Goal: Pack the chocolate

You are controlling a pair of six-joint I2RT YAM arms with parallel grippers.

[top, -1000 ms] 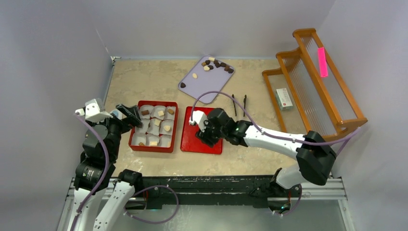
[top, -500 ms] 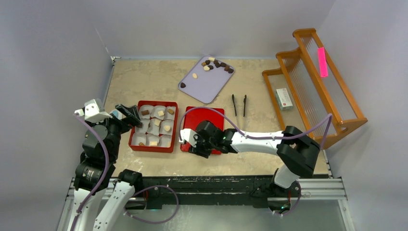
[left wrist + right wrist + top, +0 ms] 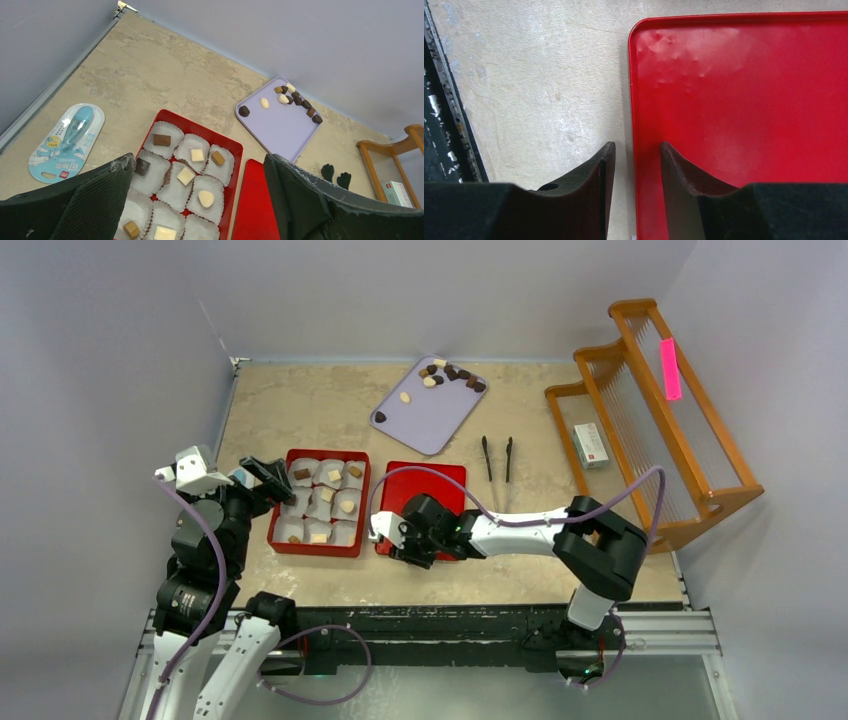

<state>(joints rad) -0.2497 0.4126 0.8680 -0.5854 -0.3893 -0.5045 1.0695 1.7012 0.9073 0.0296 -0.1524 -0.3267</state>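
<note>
My right gripper [image 3: 636, 150] had its jaws a little apart, astride the front edge of the flat red tray [image 3: 749, 100]. One finger stood over the bare table [image 3: 534, 90] and the other over the red surface. A sliver of gap showed on both sides of the rim, so I was pinching nothing. At the far left of that wrist view ran the black rail [image 3: 444, 125]. That view showed no sweets at all.

My left gripper [image 3: 199, 160] hung wide open and empty over the red box [image 3: 235, 146]. Its two fingers covered the lower corners of the left wrist view. Between them I saw white paper cups [image 3: 162, 129], most holding one piece of chocolate [image 3: 185, 175], cream, tan or dark. More loose pieces lay along the far edge of the lilac tray [image 3: 285, 130], upper right of centre. A blue packet [image 3: 65, 142] lay at the left of that view. From above my left arm mostly hid it.

Only the top view showed the whole layout. The black tongs [image 3: 497, 457] lay right of the red tray. The wooden rack [image 3: 660, 410] at the right edge carried a small carton [image 3: 592, 445] and a pink tag [image 3: 670, 368]. There my right arm lay across the near part of the red tray and hid its front edge.
</note>
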